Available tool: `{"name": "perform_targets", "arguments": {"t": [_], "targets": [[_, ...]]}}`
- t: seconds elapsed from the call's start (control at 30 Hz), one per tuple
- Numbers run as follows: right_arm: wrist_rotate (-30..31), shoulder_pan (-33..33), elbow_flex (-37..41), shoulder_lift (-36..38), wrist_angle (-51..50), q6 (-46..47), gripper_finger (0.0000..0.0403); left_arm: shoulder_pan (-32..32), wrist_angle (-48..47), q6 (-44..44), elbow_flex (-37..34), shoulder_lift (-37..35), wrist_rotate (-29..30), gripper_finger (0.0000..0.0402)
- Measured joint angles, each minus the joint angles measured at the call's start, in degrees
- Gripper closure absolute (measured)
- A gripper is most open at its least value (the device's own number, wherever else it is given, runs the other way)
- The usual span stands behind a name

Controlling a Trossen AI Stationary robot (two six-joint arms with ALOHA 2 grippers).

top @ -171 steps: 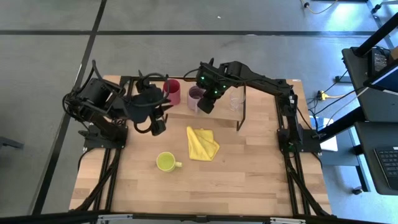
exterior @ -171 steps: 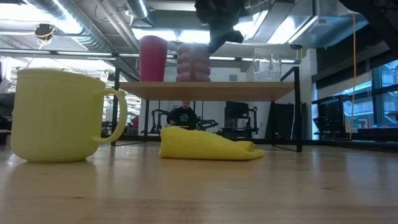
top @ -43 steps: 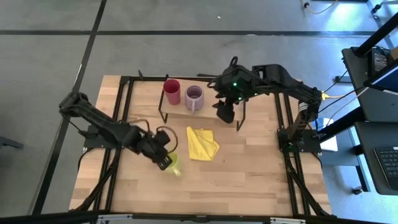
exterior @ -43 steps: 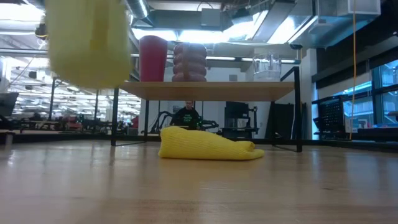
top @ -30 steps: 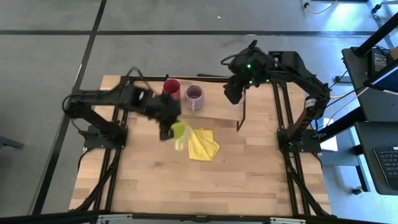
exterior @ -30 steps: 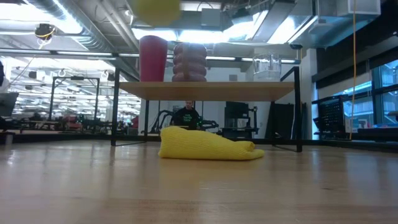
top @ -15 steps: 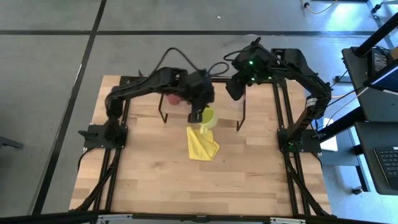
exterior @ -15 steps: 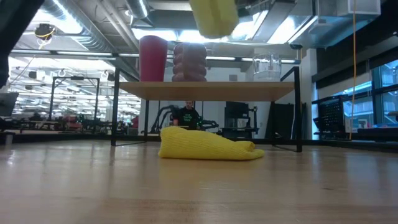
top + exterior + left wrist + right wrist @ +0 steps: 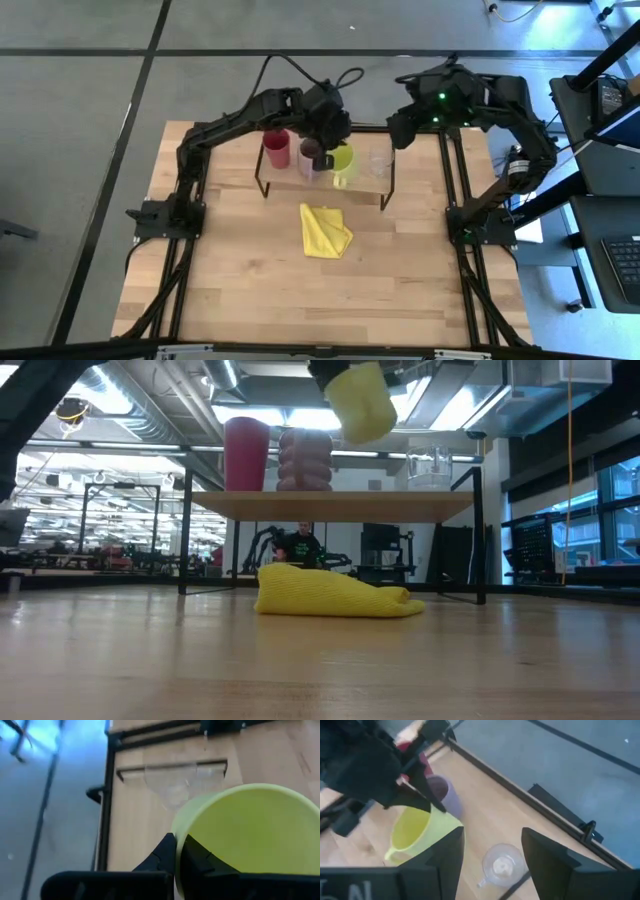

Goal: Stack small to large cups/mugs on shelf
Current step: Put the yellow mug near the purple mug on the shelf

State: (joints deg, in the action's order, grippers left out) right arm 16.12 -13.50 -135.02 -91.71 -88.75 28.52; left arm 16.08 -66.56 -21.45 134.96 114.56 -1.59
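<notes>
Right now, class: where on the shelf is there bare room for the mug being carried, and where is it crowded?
The shelf is bare between the purple mug and the clear glass; the yellow-green mug hangs over that gap. The end with the magenta tumbler beside the purple mug is crowded.

My two arms are dark, jointed and matte black, with thin black cables looping off the upper links. My right arm [image 9: 500,110] shows small green lights near its wrist. My left gripper [image 9: 176,854] has black, wedge-shaped fingers; my right gripper [image 9: 492,852] has broad, flat black ones with pale lettering.
</notes>
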Motion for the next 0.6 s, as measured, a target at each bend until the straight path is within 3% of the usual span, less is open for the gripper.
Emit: {"name": "perform_targets", "arguments": {"t": [0.23,0.6], "targets": [[-0.24,1.83,1.08,-1.72,-0.16,0.99,0.0203,0.75,4.51,-1.31,0.08,3.07,2.26,0.0399],[-0.71,1.80,1.09,-2.15,-0.97,-0.07,0.0203,1.70,2.68,-1.66,-0.02,6.79,3.76,0.0399]]}}
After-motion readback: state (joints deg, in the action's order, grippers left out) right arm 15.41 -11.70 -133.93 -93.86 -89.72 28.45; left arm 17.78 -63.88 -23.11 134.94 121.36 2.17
